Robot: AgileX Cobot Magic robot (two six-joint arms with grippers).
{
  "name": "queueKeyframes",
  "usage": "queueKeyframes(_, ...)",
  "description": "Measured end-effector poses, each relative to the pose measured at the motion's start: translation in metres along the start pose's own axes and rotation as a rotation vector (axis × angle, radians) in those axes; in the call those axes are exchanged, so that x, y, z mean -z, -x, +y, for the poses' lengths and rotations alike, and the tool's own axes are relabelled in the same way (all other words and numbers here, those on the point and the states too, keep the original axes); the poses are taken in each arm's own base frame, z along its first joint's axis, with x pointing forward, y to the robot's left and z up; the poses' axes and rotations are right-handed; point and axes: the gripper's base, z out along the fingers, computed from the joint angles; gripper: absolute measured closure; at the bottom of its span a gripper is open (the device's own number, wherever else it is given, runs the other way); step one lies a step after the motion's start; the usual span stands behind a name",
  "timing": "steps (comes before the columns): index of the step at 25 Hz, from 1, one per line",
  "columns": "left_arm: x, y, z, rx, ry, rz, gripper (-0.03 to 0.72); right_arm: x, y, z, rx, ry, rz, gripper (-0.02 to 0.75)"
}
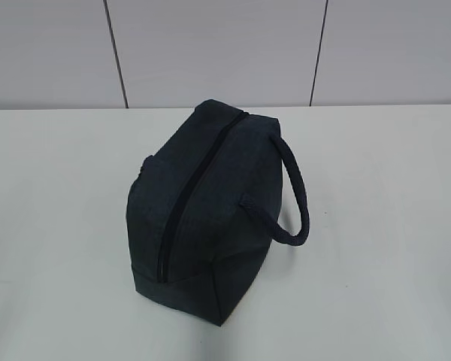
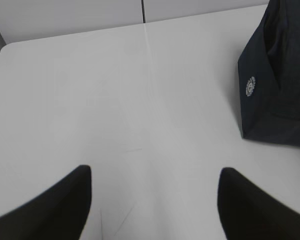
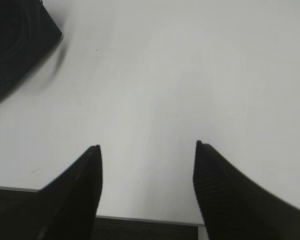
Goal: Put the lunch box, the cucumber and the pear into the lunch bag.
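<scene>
The lunch bag [image 1: 203, 210] is standing zipped shut mid-surface [image 1: 52, 248], lunch box, cucumber and pear nowhere in view, likely already inside, while the left claw [image 2: 155, 205] and right claw [image 3: 147, 187] are hovering wide, empty, well clear.

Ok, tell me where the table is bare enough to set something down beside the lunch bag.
The table is bare left of the lunch bag, under the open left gripper, and right of its looped handle, under the open right gripper. Nothing else shows; only the strip beside the handle is tighter.
</scene>
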Motion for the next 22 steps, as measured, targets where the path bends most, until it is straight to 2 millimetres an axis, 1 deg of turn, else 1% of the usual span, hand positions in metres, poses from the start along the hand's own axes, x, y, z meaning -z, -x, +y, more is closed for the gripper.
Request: queueKeyframes(22, 0.0, 0.0, 0.0, 0.0, 0.0, 0.0, 0.223, 0.0, 0.0, 0.0, 0.0, 0.0, 0.0, 0.281)
